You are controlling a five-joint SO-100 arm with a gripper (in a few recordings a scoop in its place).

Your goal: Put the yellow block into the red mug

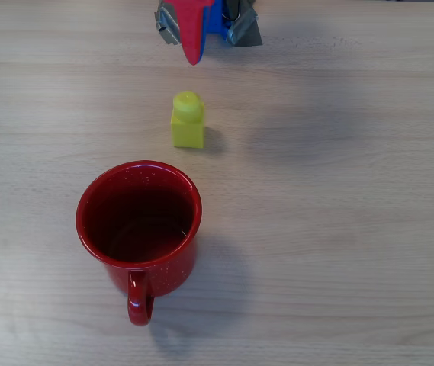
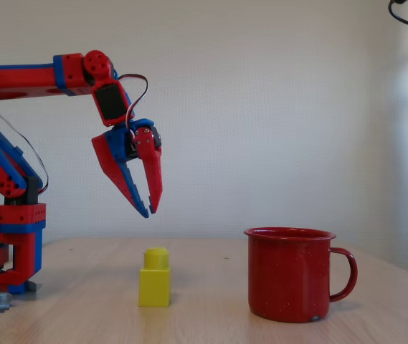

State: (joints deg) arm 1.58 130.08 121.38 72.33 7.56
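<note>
The yellow block [image 1: 188,122] stands upright on the wooden table, stud up, in the overhead view just above the red mug [image 1: 139,217]. In the fixed view the yellow block [image 2: 155,279] is left of the red mug [image 2: 290,276], with a gap between them. The mug stands upright with nothing inside; its handle points to the right in the fixed view. My red-and-blue gripper [image 2: 149,212] hangs in the air well above the block, its tips pointing down and close together, holding nothing. In the overhead view the gripper [image 1: 194,57] reaches in from the top edge.
The arm's base [image 2: 10,244] stands at the table's left end in the fixed view, with grey clamps [image 1: 243,30] at the top edge of the overhead view. Bare wooden table [image 1: 339,191] lies to the right of the block and mug.
</note>
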